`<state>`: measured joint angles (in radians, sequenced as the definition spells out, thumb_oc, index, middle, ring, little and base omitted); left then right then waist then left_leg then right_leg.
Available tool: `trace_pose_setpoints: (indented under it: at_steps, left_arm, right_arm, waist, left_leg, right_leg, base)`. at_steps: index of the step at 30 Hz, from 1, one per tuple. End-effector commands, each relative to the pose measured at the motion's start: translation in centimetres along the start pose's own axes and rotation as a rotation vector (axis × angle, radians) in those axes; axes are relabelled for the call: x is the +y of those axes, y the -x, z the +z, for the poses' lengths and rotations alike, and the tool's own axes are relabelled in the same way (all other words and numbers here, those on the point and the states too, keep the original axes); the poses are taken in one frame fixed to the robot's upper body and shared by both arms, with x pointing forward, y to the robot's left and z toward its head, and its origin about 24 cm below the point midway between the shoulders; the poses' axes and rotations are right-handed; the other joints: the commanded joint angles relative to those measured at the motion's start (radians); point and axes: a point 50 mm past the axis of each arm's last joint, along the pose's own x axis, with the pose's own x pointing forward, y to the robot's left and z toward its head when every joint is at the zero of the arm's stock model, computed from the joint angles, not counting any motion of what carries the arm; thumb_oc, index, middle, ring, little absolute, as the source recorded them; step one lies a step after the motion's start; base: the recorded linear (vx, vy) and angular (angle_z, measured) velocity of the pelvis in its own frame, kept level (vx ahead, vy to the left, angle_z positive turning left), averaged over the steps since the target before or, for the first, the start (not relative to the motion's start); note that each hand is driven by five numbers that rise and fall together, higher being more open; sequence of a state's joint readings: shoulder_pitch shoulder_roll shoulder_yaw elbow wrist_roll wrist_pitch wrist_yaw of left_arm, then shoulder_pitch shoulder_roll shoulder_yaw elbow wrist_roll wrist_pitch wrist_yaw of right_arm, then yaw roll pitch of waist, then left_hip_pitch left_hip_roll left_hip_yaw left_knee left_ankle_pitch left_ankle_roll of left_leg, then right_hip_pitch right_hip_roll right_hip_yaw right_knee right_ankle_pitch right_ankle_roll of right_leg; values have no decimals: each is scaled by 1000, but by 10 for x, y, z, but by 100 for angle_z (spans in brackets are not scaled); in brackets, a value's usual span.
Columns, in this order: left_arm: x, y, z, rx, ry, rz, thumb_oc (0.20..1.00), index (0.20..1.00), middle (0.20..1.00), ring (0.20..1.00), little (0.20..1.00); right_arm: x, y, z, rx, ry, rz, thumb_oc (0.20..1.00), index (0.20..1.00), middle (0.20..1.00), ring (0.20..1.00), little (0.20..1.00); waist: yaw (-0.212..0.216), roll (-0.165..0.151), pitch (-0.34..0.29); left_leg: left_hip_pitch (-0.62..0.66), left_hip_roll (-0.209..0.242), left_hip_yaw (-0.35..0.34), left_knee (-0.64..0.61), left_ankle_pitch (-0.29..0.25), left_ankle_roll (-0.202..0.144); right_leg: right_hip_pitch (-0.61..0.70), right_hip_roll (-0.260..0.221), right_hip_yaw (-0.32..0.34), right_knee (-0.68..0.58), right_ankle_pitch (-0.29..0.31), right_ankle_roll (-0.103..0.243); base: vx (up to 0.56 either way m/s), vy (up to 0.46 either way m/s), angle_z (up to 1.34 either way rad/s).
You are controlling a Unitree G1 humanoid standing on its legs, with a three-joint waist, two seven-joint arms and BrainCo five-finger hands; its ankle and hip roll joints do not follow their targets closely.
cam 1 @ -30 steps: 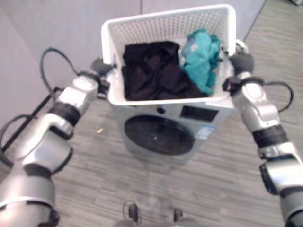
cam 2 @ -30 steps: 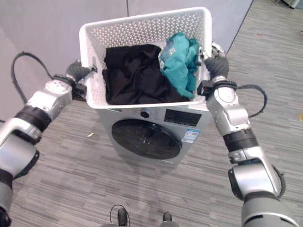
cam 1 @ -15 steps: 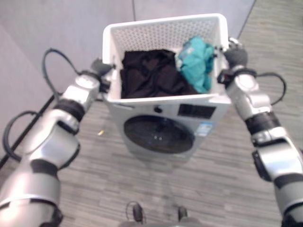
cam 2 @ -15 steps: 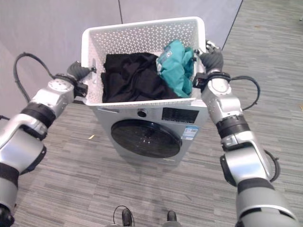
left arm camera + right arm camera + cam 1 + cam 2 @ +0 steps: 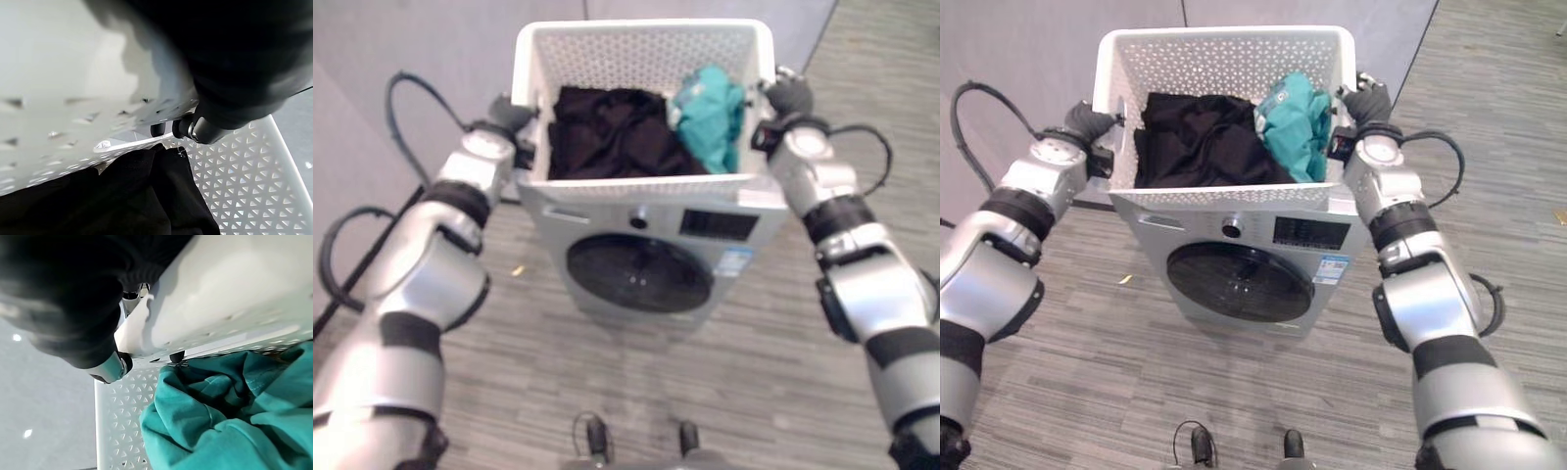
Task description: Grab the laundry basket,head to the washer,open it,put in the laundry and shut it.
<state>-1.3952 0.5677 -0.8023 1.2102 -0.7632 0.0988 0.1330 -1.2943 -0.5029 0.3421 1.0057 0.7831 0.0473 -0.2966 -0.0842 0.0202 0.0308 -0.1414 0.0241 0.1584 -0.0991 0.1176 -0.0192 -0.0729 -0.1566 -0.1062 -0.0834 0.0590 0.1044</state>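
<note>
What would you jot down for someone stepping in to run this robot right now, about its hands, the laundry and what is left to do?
Left robot hand: fingers curled through the handle on the left side of the white laundry basket.
Right robot hand: gripping the handle on the basket's right side the same way.
Basket: held between both arms over the top of the washer; whether it rests on it cannot be told.
Inside: a black garment on the left, a teal garment on the right.
Done: basket picked up, robot standing at the washer.
Left: the round door is closed; open it, load both garments, shut it.
</note>
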Motion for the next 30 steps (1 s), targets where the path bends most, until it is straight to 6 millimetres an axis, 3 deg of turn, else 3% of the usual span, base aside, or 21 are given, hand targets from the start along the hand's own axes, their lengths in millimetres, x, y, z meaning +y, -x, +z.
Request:
trace_pose_setpoints:
  at_steps: [1,17,24,30]
  left_arm:
    - [-24,33,176,-522,61,-72,200,200,200,200,200]
    - [-70,43,187,-575,14,-99,200,200,200,200,200]
    - [-68,51,205,-620,64,-60,200,200,200,200,200]
    - [-69,58,216,-658,78,-30,200,200,200,200,200]
  right_arm:
    - [52,2,85,-219,-67,76,200,200,200,200,200]
    - [51,1,117,-227,2,-30,200,200,200,200,200]
    - [58,5,132,-259,35,-28,200,200,200,200,200]
    - [65,7,134,-261,38,-31,200,200,200,200,200]
  waist:
    - [39,41,37]
    - [33,60,70]
    - [24,59,74]
    - [16,64,75]
  left_leg:
    - [58,26,-61,12,-67,-44]
    - [-23,26,-62,12,3,-73]
    - [-79,23,-64,12,19,-90]
    - [-117,23,-60,12,24,-100]
  right_leg:
    - [26,-73,-96,51,81,93]
    - [-42,-75,-109,39,122,100]
    - [-84,-74,-109,21,138,104]
    - [-121,-75,-101,10,144,103]
  base:
    - [0,0,0]
    - [-5,-3,1]
    - [0,-1,0]
    - [-6,-4,0]
